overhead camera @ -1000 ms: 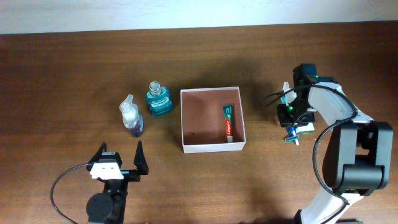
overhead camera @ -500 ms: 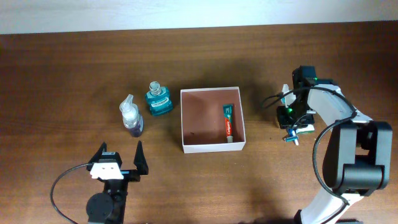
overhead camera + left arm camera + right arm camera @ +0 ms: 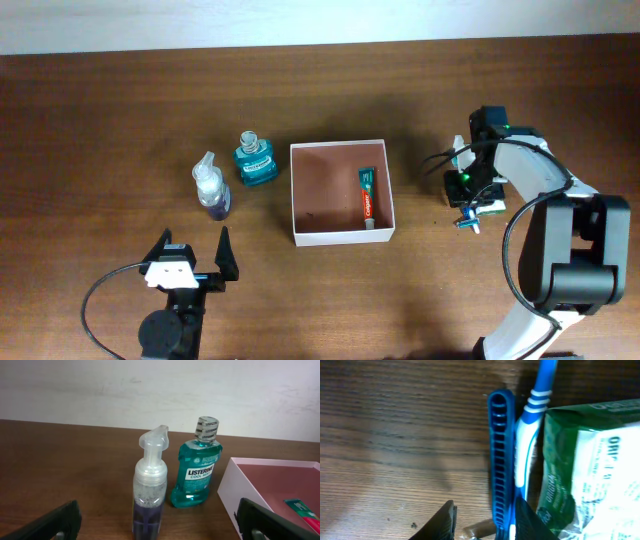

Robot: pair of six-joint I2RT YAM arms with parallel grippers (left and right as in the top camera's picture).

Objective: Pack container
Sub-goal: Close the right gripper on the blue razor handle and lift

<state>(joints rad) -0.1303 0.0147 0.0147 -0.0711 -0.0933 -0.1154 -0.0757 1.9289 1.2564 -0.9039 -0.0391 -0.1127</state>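
The right jaws stand narrowed astride the blue razor (image 3: 501,455), whose length runs straight away from them beside a toothbrush (image 3: 530,435). I cannot tell whether they pinch it. The cardboard box (image 3: 320,185) lies to their left, mid-table (image 3: 120,120). The left jaws gape wide, empty.

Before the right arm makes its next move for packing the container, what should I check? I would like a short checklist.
1. Container upright, top open: ok.
2. Free room beside the toothpaste tube: ok.
3. Blue razor between the right jaws: ok.
4. Right jaws gripping the razor firmly: cannot tell.
5. Toothbrush well apart from the razor: not ok, right beside it.
6. Left jaws open, apart from the foam bottle: ok.
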